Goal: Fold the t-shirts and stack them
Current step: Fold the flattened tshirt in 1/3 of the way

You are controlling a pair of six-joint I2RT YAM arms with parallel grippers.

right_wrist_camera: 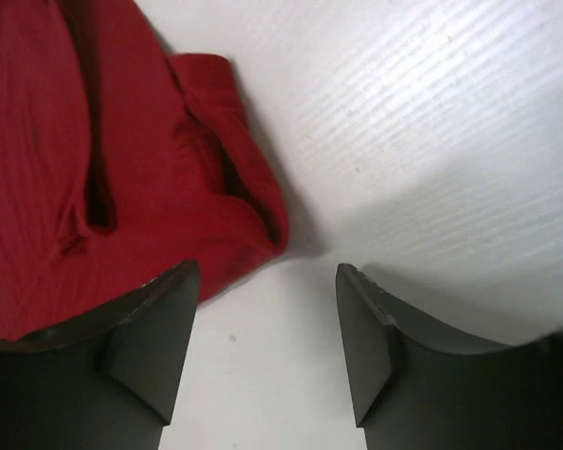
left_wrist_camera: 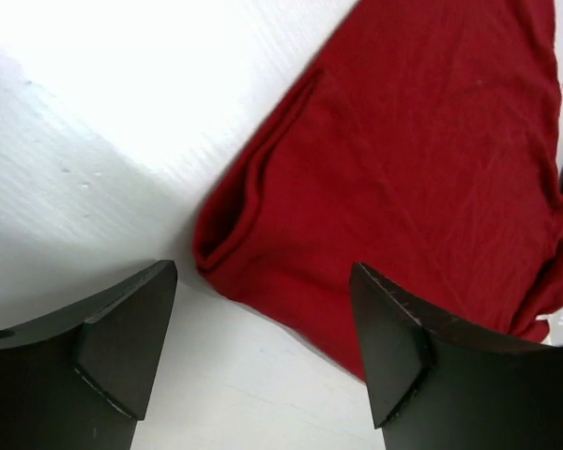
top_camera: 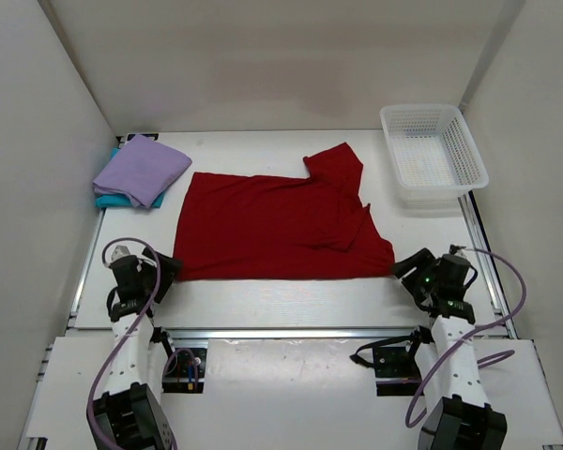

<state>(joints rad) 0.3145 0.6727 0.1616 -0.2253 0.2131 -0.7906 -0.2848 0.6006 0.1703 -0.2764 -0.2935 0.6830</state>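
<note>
A dark red t-shirt (top_camera: 281, 225) lies flat across the middle of the table, folded over along its length, with one sleeve sticking out at the back right. At the back left, a folded lavender t-shirt (top_camera: 143, 169) rests on a folded teal t-shirt (top_camera: 113, 199). My left gripper (top_camera: 166, 267) is open at the red shirt's near left corner (left_wrist_camera: 403, 169); its midpoint (left_wrist_camera: 263, 347) is over the cloth. My right gripper (top_camera: 406, 267) is open beside the near right corner (right_wrist_camera: 94, 169); nothing sits between its fingers (right_wrist_camera: 267, 337).
A white mesh basket (top_camera: 432, 155) stands at the back right, next to the red shirt's sleeve. White walls close in the table on the left, right and back. A metal rail (top_camera: 291, 331) runs along the near edge in front of the arm bases.
</note>
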